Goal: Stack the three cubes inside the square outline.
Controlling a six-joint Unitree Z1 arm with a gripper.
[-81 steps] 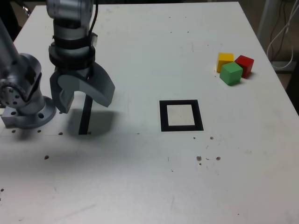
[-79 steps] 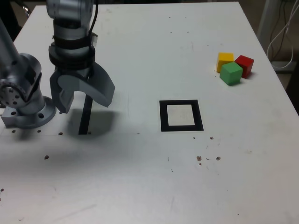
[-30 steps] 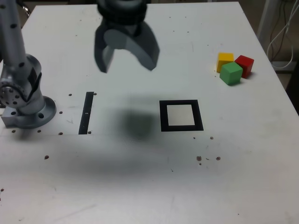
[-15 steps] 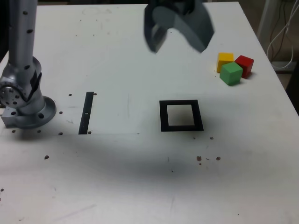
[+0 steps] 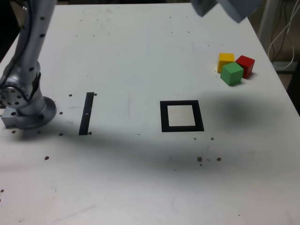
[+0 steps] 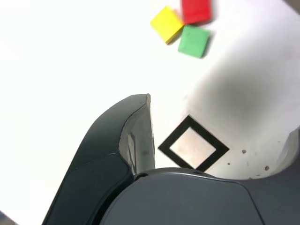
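The gripper (image 5: 220, 7) hangs high over the worktop (image 5: 140, 56) at the far edge of the exterior view, only its fingertips in frame, jaws spread wide and holding nothing. The cubes lie below it and toward the exterior view's right: the green cube (image 5: 231, 73) sits nearest the camera, touching the yellow cube (image 5: 225, 61) and the red cube (image 5: 245, 65) behind it. The coming move is therefore judged to be mostly a descent, with a small shift rightward. The tight cluster leaves little room for a finger between blocks. The outline (image 5: 182, 116) lies empty, well apart from the cubes, nearer the camera and leftward.
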